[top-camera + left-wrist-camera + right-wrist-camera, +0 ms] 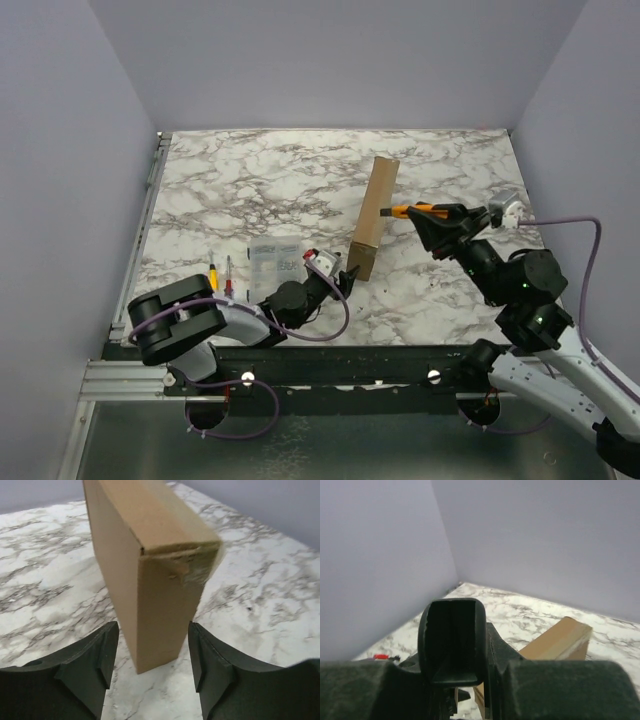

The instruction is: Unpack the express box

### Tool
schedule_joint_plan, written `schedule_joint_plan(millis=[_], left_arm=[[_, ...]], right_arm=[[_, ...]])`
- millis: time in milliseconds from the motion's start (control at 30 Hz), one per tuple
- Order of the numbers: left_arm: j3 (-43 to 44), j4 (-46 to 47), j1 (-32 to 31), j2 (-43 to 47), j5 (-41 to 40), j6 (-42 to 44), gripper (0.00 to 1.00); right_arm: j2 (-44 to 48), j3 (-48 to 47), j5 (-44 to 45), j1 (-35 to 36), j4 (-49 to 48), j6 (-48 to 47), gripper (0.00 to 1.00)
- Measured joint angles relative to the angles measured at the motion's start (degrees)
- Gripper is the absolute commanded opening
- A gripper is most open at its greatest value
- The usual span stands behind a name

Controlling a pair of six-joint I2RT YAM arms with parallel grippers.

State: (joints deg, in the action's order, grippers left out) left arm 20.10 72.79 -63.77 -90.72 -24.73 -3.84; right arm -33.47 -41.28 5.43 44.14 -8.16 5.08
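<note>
As it stands, express box (150, 580) fronts left gripper (152, 627)

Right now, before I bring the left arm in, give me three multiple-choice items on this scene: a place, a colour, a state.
1. The clear case lies: A) left of the express box; B) on top of it; C) right of it.
2. The tool in the right gripper is: A) blue; B) orange; C) green.
3. The left gripper is: A) shut on the box; B) open, flanking the box's near end; C) shut and empty.
Answers: 1 A, the top view shows it left of the box. 2 B, its orange handle shows there. 3 B, the left wrist view shows gaps beside both fingers.
</note>
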Motion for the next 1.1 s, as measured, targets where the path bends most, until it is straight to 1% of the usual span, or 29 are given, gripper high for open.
schedule_joint_plan(millis=[100, 133, 200, 300, 367, 433, 467, 567, 667, 833, 900, 1000, 1100], left_arm=[[0.00, -4.46, 0.00, 6.10, 3.41, -2.36, 0.79], [0.20, -6.54, 0.00, 8.57, 4.68, -3.43, 0.81], [1.92, -13.53, 0.00, 14.56, 7.21, -5.75, 0.83], [9.22, -25.86, 0.00, 21.88, 9.57, -9.33, 0.89], [14.21, -32.02, 0.00, 23.54, 9.70, -10.97, 0.95], [22.21, -40.17, 0.13, 23.12, 8.57, -13.38, 0.97], [27.58, -45.33, 0.61, 21.68, 7.43, -15.17, 0.99], [39.17, -55.65, 2.38, 16.22, 5.27, -19.15, 0.99], [50.25, -63.17, 4.68, 6.97, 3.82, -21.38, 0.99], [61.18, -70.29, 5.92, -6.73, 1.22, -21.42, 0.99], [64.24, -72.02, 6.08, -10.99, 0.61, -20.92, 0.99], [68.19, -74.64, 6.40, -16.26, -0.66, -19.96, 0.99], [71.04, -75.65, 6.40, -18.29, -1.99, -18.53, 0.99]], right_arm=[[-0.11, -4.83, 7.02, 0.00, 2.99, 2.27, 0.01], [-0.09, -5.86, 10.62, 0.00, 4.39, 2.97, 0.01], [-0.11, -6.84, 18.14, 0.00, 7.74, 4.13, 0.01], [-0.44, -6.88, 28.22, -0.02, 14.64, 5.92, 0.01], [-1.05, -6.78, 33.62, -0.02, 18.73, 7.02, 0.01], [-1.53, -6.56, 37.79, -0.02, 21.94, 8.28, 0.01], [-1.73, -6.47, 39.50, -0.02, 23.30, 8.94, 0.01], [-2.12, -6.45, 42.82, -0.04, 26.45, 10.56, 0.01], [-1.79, -6.45, 43.60, -0.11, 28.26, 11.43, 0.01], [0.57, -6.43, 43.56, -0.11, 29.14, 12.02, 0.01], [1.77, -6.43, 43.56, -0.11, 29.42, 12.09, 0.01], [3.56, -6.43, 43.56, -0.11, 29.59, 12.11, 0.01], [4.24, -6.43, 43.58, -0.24, 30.14, 12.09, 0.01]])
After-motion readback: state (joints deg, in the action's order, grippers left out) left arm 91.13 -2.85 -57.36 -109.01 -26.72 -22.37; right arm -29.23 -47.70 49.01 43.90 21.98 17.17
